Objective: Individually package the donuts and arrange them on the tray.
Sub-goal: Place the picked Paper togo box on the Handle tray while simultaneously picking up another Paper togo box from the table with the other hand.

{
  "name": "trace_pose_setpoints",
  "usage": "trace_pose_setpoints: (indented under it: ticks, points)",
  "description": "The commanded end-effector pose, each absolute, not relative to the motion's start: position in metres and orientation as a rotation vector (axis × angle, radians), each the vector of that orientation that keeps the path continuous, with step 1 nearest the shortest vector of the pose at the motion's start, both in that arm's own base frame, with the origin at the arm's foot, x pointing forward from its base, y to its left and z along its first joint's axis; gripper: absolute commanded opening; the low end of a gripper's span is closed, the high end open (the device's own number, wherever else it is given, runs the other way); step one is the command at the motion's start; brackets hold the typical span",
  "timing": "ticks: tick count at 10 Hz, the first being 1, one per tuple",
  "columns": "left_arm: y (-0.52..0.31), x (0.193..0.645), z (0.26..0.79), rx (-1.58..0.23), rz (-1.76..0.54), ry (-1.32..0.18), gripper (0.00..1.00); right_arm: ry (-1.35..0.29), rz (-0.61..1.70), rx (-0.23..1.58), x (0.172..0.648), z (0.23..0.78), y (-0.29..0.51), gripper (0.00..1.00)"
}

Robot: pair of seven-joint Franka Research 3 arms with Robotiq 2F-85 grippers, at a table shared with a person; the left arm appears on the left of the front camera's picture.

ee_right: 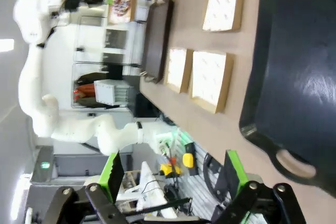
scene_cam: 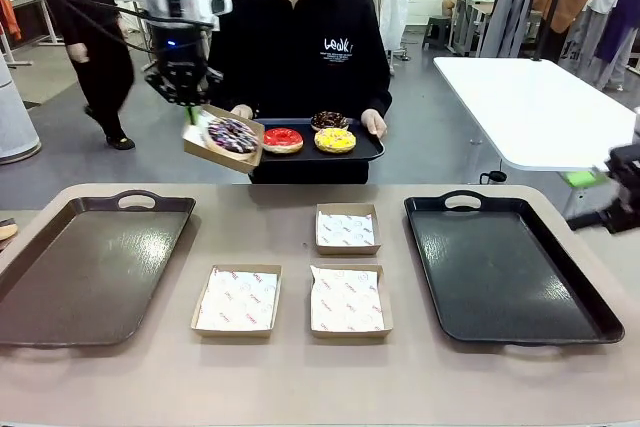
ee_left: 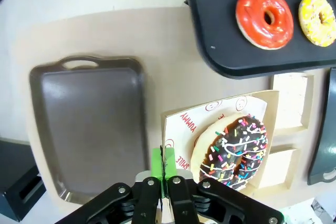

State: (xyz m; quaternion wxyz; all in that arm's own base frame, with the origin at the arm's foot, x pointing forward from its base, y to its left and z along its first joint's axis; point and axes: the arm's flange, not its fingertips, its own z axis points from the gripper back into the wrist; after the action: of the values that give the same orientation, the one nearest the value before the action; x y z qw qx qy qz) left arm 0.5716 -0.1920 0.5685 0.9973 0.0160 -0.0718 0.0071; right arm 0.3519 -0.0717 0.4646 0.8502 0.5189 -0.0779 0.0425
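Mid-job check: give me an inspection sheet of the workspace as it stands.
Surface: table; brown tray left, black tray right.
Job's things: sprinkled donut in raised box; red donut, yellow donut, chocolate donut on person's tray; three paper-lined boxes on table.
Clutter: unclear item at left edge.
End effectors: left end effector shut on box edge; right end effector open, off right.
Cables: black cable near left end effector.
Surroundings: person opposite; white table behind.

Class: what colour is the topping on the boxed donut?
The donut has dark topping with multicoloured sprinkles; clearest in the left wrist view.
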Motion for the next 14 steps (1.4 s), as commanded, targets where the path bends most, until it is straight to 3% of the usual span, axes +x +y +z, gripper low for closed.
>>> trace_pose_setpoints:
  ticks: [1, 5, 9, 11, 14]
  points:
    - [-0.136, 0.542, 0.557, -0.010, 0.021, -0.168, 0.01, -0.146, 0.045, 0.946, 0.394, 0.499, -0.024, 1.00]
    - [-0.054, 0.516, 0.530, 0.000, 0.041, -0.144, 0.01, -0.224, 0.053, 0.641, 0.433, 0.531, 0.076, 1.00]
    - [-0.010, 0.515, 0.492, 0.011, 0.086, -0.086, 0.01, -0.212, 0.066, 0.438, 0.460, 0.506, 0.163, 1.00]
    - [0.000, 0.512, 0.481, 0.009, 0.102, -0.089, 0.01, -0.195, 0.079, 0.379, 0.463, 0.497, 0.182, 1.00]
    - [-0.010, 0.514, 0.488, 0.019, 0.110, -0.063, 0.01, -0.224, 0.098, 0.452, 0.450, 0.496, 0.166, 1.00]
